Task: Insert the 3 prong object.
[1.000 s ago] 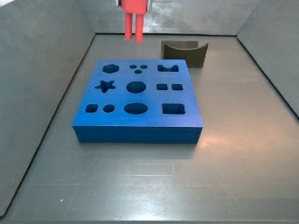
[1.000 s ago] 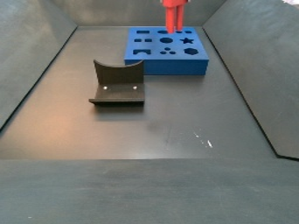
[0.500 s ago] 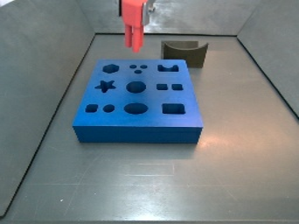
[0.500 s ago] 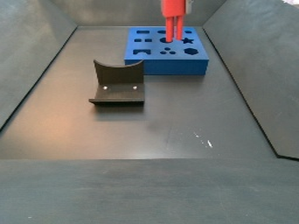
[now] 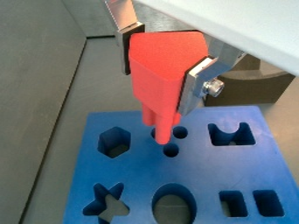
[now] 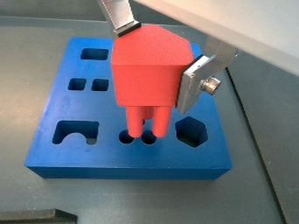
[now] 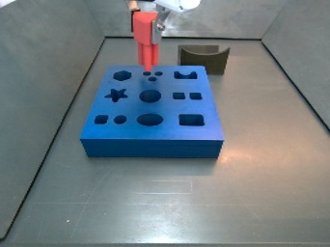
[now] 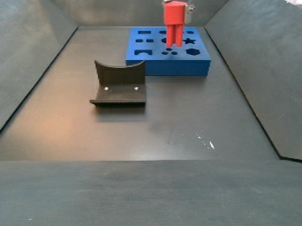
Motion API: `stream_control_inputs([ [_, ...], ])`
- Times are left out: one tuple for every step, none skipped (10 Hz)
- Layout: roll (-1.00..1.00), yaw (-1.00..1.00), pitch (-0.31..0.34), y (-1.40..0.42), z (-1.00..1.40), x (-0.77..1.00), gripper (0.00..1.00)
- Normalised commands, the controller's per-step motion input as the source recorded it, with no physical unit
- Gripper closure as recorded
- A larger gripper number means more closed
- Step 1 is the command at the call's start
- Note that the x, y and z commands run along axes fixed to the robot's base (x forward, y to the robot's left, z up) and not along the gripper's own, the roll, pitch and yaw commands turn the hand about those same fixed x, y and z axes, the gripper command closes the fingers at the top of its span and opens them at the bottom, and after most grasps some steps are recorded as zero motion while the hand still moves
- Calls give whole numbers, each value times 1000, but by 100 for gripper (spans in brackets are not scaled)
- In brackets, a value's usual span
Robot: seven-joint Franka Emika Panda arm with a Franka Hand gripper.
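My gripper (image 5: 162,66) is shut on the red-orange 3 prong object (image 5: 162,70), its silver fingers (image 6: 195,77) clamping the piece's wide body. The thin rods point down just over the small round holes (image 6: 140,137) near the edge of the blue block (image 6: 135,109). In both side views the 3 prong object (image 7: 145,39) (image 8: 174,22) hangs upright above the blue block (image 7: 152,108) (image 8: 169,51), close to its surface. I cannot tell whether the rod tips have entered the holes.
The blue block has several shaped holes: a star (image 7: 116,95), hexagon (image 5: 112,141), circles and squares. A dark olive curved-notch block (image 7: 203,58) (image 8: 119,84) stands apart on the grey floor. Grey walls ring the bin.
The gripper with the 3 prong object has moved down toward the blue block over the small round holes.
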Motion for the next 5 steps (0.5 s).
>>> stream_control_inputs([
  [0, 0, -3, 0, -191, 37, 100],
  [6, -286, 17, 0, -409, 309, 100],
  [-63, -409, 21, 0, -406, 409, 100],
  [-66, -326, 29, 9, -363, 460, 100],
  [-47, -274, 17, 0, -297, 346, 100],
])
